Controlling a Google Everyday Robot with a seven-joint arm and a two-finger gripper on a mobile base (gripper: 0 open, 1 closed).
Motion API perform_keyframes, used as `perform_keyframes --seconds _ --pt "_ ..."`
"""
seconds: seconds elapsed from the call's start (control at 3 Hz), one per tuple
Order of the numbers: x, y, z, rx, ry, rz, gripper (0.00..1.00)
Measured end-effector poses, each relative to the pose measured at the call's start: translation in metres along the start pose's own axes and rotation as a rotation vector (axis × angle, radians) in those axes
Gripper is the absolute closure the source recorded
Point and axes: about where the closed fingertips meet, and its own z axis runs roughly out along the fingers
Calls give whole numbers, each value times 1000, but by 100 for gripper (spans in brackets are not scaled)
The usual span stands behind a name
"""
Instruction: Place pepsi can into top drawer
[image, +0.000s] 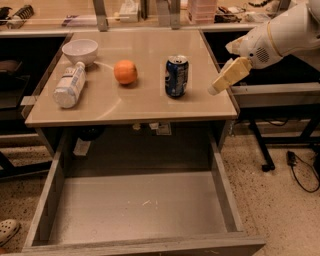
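The pepsi can (176, 75), dark blue with a silver top, stands upright right of the middle of the beige tabletop (135, 105). The top drawer (55, 187) is pulled fully out below the table; its pale flat bottom holds nothing. My gripper (216, 90) hangs from the white arm (282, 35) at the right. Its tan fingers point down-left over the table's right edge, a short way right of the can and not touching it.
An orange (125, 71) sits left of the can. A white plastic bottle (69, 85) lies on its side at the left, a white bowl (80, 50) behind it. A dark desk frame (260, 135) and a cable (300, 170) are on the floor at the right. A shoe (7, 231) shows at the bottom left.
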Motion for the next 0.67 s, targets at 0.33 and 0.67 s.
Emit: perform_keyframes --seconds 0.33,0.67 --pt "-7 -16 27 -13 -28 -5 0" --pt "-18 -31 80 -82 -31 -10 0"
